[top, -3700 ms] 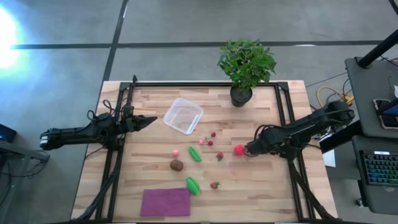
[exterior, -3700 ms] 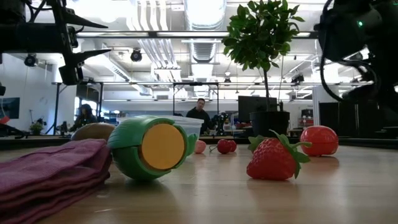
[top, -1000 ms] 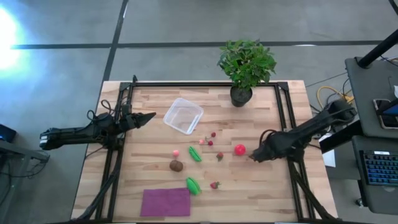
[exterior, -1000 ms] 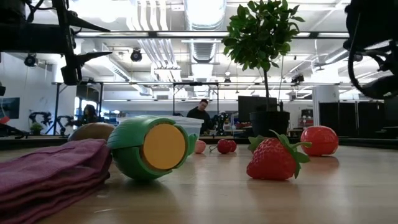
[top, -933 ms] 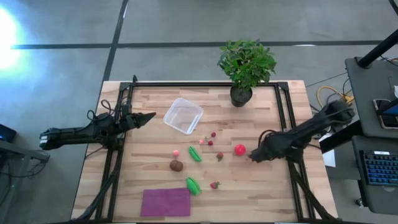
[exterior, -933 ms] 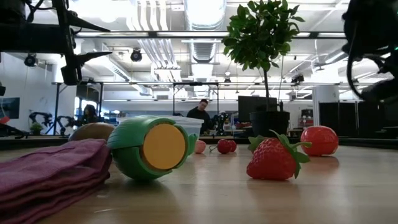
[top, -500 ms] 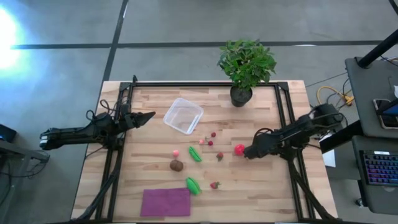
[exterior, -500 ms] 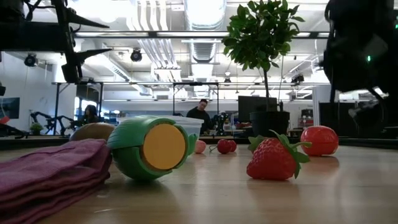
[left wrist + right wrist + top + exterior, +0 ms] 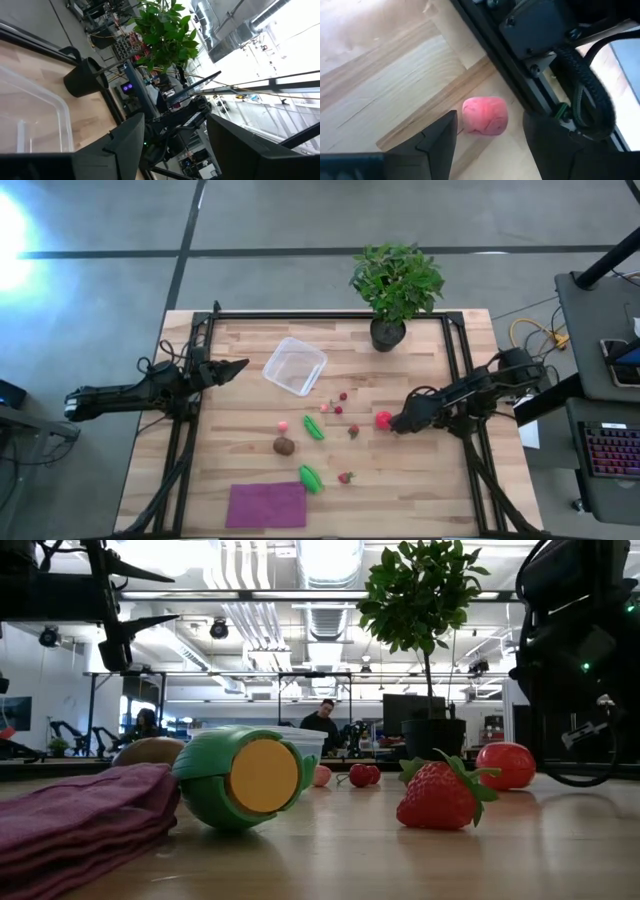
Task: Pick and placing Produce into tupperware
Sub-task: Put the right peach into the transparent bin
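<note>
Right gripper [image 9: 393, 424] closing in on the red ball [image 9: 384, 419]

Jaws spread, the ball lying between them on the desk, right of centre; I'd judge it best to settle lower and centre before clenching, since a round toy may roll; tupperware [image 9: 295, 366] sits far-left; left gripper [image 9: 238, 366] waits beside it, jaws released.

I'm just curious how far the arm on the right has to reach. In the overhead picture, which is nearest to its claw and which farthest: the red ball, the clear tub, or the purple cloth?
Measured from the right gripper in the high view:
1. The red ball, right beside the gripper.
2. The clear tub, toward the table's far left part.
3. The purple cloth, at the near left edge, farthest.
</note>
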